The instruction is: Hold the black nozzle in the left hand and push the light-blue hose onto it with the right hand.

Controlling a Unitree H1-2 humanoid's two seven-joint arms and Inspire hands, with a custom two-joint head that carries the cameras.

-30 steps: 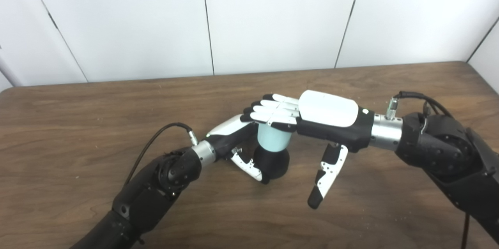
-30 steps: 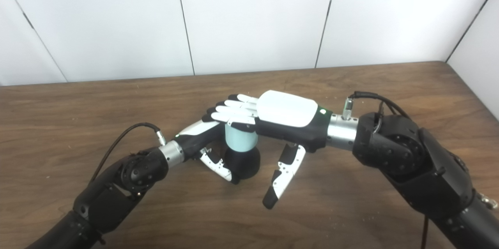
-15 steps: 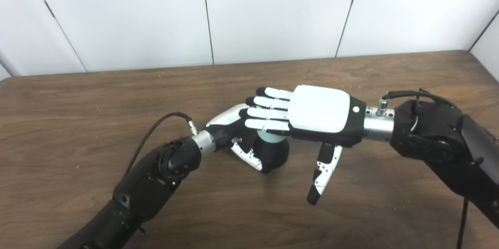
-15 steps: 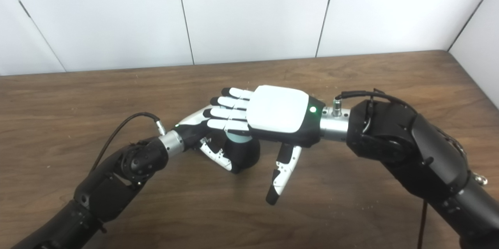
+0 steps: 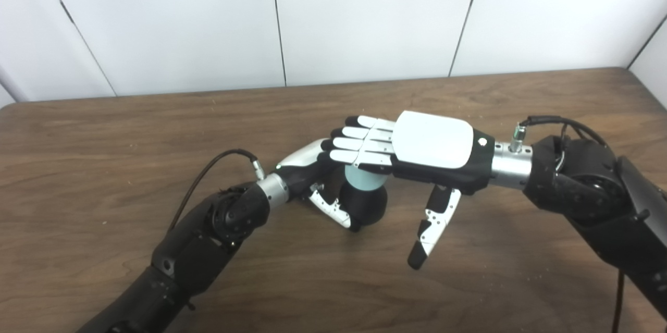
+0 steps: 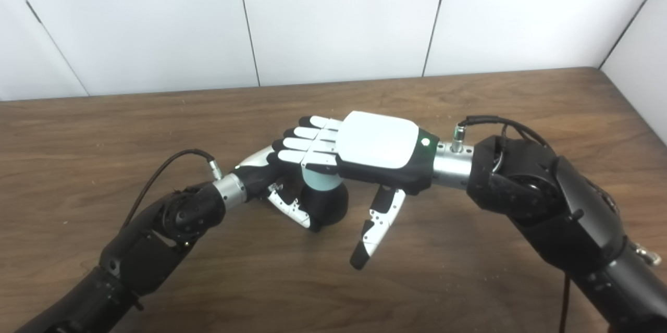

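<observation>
Dark brown wood grain ran across the table [image 5: 104, 130], and in the left eye view the black nozzle [image 5: 367, 207] stood on it near the middle, a rounded dark body. The left hand [image 5: 312, 176] was clamped around that nozzle, its thumb curling across the near side and touching the black surface. A short light-blue hose [image 5: 362, 181] rose upright out of the nozzle's top. The right hand [image 5: 411, 148] lay flat, palm down, its fingers [image 5: 359, 143] stretched out side by side and resting on the hose's upper end; it gripped nothing, and its thumb hung down, apart from the nozzle. No brand, label or writing could be read on anything here.

In the right eye view the nozzle [image 6: 329, 207] again sat held in the left hand [image 6: 260, 170], with the hose [image 6: 320, 181] seated in it and only a short pale band showing under the right hand [image 6: 365, 145]. A small green light glowed on the back of that hand near the wrist. White wall panels [image 6: 333, 15] stood behind the table [image 6: 78, 124].
</observation>
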